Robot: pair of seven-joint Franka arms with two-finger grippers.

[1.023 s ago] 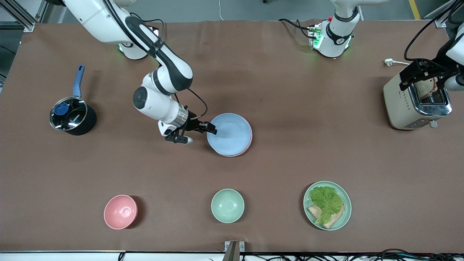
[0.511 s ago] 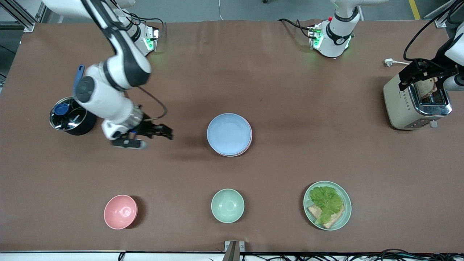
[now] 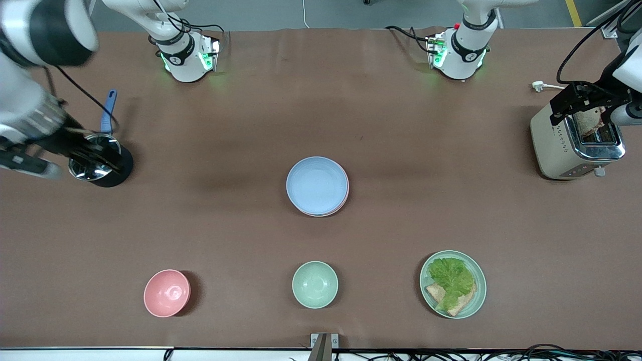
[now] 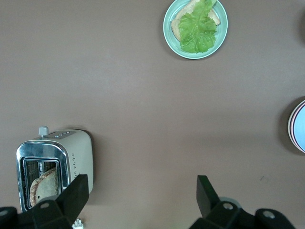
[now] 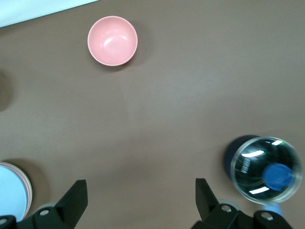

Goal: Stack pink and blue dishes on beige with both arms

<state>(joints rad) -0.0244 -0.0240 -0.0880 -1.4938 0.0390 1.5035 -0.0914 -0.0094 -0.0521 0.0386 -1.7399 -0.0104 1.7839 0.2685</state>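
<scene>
Stack sits mid-tabletop (image 3: 401,125): blue plate (image 3: 317,185) on top, pink plate (image 3: 345,196) showing only as a thin rim under it. No beige plate visible from any view; if it's there, it's fully hidden under those two, can't confirm.

Right end effector (image 3: 95,158) is over the lidded saucepan (image 3: 100,163) at the right arm's end of the tabletop, fingers spread and empty per the right wrist view (image 5: 138,200). The stack lies well apart from it, toward the middle of the tabletop; in that wrist view only a sliver of the blue plate (image 5: 12,191) shows at the frame edge, with the pink bowl (image 5: 112,40) also in sight.

Left end effector (image 3: 584,103) is over the toaster (image 3: 572,143) at the left arm's end, fingers spread, nothing held, per the left wrist view (image 4: 140,198). Stack again well apart toward the middle, just its edge (image 4: 298,126) in frame, plus the mint plate with lettuce and bread (image 4: 195,27).

Key relation: the stack is between the two end effectors, both well apart from it, neither clearly nearer. Plates are round, so no long axis to align.

Judgement: stacking looks done, left arm parked, right arm still moving away. If the beige plate is not underneath, either arm would have to reach back to centre.
</scene>
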